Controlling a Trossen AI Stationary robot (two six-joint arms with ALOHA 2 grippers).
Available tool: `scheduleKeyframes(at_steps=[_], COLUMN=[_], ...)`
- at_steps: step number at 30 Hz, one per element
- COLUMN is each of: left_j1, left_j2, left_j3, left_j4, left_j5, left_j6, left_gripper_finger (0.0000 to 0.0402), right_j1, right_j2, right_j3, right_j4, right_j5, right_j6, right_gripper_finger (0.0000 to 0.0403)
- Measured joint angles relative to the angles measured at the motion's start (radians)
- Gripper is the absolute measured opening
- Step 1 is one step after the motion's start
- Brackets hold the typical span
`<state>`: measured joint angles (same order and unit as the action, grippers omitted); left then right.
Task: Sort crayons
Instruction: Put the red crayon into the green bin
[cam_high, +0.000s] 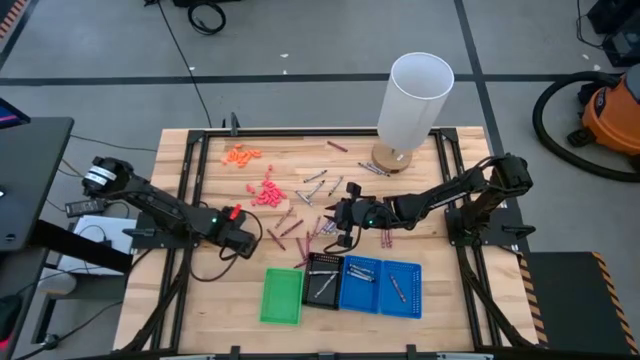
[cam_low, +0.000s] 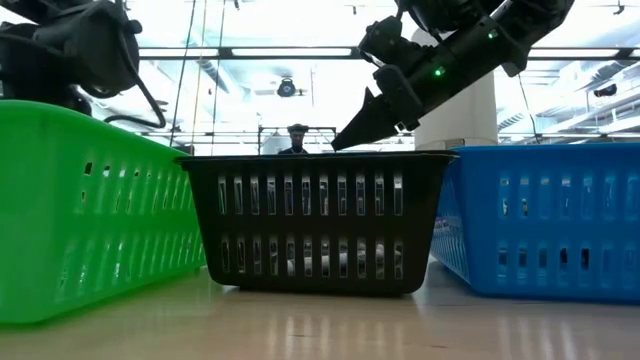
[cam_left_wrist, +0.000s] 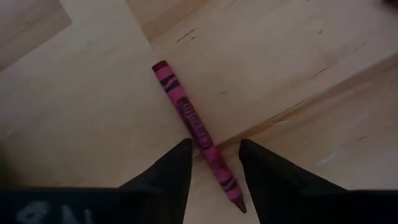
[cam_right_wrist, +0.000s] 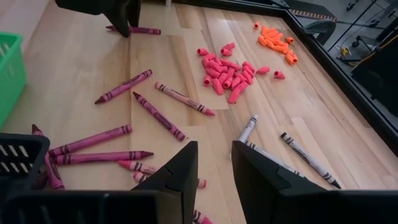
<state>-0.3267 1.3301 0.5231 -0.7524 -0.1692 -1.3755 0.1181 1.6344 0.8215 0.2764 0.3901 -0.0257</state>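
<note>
Many crayons lie loose on the wooden table (cam_high: 225, 290), maroon ones (cam_right_wrist: 158, 116) and silvery grey ones (cam_right_wrist: 308, 158) among them. One maroon crayon (cam_left_wrist: 196, 127) lies flat on the table. My left gripper (cam_left_wrist: 214, 165) is open just over it, one finger on either side of its lower half, and I see no touch. It also shows in the high view (cam_high: 255, 238). My right gripper (cam_right_wrist: 214, 168) is open and empty. It hangs above the crayons just beyond the black tray (cam_high: 323, 278) and shows in the low view (cam_low: 345, 140).
A green tray (cam_high: 282, 295), the black tray and two blue trays (cam_high: 360, 283) (cam_high: 402, 290) stand in a row at the near edge. A few crayons lie in the black and blue ones. Pink-red bits (cam_high: 266, 192) and orange bits (cam_high: 241, 154) lie farther back. A tall white cylinder (cam_high: 412, 105) stands at the far right.
</note>
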Motion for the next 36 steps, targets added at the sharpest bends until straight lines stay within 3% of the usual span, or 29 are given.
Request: scheduleKeyframes(at_steps=[11, 19, 31, 36], left_j1=[0.000, -0.007, -0.088, -0.115], left_j2=[0.002, 0.006, 0.006, 0.006], left_j3=[0.011, 0.036, 0.134, 0.146], left_j4=[0.002, -0.004, 0.101, 0.236], left_j5=[0.012, -0.029, -0.342, -0.422], left_j6=[0.143, 0.221, 0.423, 0.574], left_gripper_finger=[0.0014, 0.0017, 0.0016, 0.0016], right_j1=[0.000, 0.000, 0.000, 0.000], right_j2=[0.000, 0.000, -0.002, -0.035], right_j3=[0.000, 0.000, 0.000, 0.000], right_j4=[0.006, 0.006, -0.029, -0.092], right_j5=[0.000, 0.000, 0.014, 0.052], right_j6=[-0.003, -0.003, -0.004, -0.003], right_gripper_finger=[0.0107, 0.0107, 0.0107, 0.0107])
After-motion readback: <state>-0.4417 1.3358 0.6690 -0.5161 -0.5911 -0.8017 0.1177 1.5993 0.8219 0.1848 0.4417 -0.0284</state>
